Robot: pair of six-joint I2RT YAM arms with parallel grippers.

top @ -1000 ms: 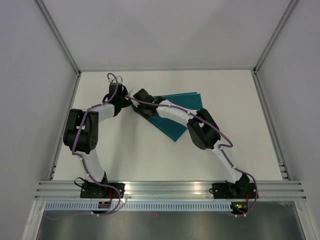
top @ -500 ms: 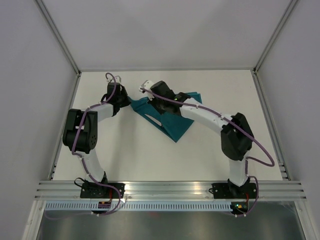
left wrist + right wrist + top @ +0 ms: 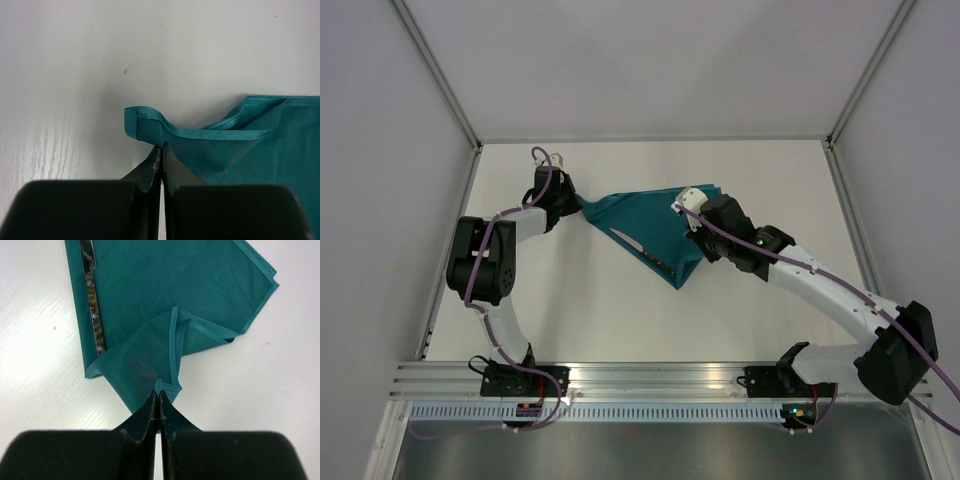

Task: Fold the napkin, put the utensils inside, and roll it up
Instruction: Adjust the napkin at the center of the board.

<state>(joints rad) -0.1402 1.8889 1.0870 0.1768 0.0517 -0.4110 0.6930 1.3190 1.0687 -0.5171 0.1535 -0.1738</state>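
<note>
- Napkin [image 3: 655, 225] sits upper centre on the desk [image 3: 570, 300], knife [image 3: 642, 250] along its lower-left edge.
- Left gripper [image 3: 578, 200] stays clamped on its left corner.
- Right gripper [image 3: 684, 205], pinching the napkin's hem, has swung rightward.

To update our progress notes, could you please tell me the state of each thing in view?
napkin: folded, wrinkled, one flap lifted.
knife: lying on the napkin near one edge, uncovered.
left hand: shut on the napkin's corner.
right hand: shut on the lifted flap's edge.
</note>
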